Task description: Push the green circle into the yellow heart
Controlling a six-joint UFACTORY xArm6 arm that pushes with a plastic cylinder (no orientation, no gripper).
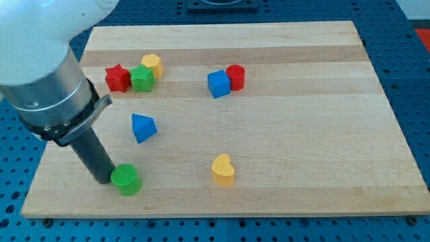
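— Rod first: where is my tip point(105, 180) placed?

— It is set low at the view's left, against the left side of the green circle point(126, 179); contact seems to be made, though the very end is partly hidden behind that block. No jaws are fitted, so nothing can be held or clasped; the bare rod end is simply pressed beside the circle.

— And where is the yellow heart point(223, 169) found?

— It is seen to the view's right of the green circle, at nearly the same height, well apart from it, with bare board between them.

— What else is laid on the wooden board point(302, 134)?

— A blue triangle point(143, 127) is seen above the circle, towards the view's top. Further up, a red star point(117, 77), a green star point(142, 78) and a yellow block point(153, 64) are clustered, each touching its neighbour; the exact shape of the yellow one cannot be made out. Near the middle top, a blue cube point(218, 83) is pressed against a red cylinder point(236, 76) on its right.
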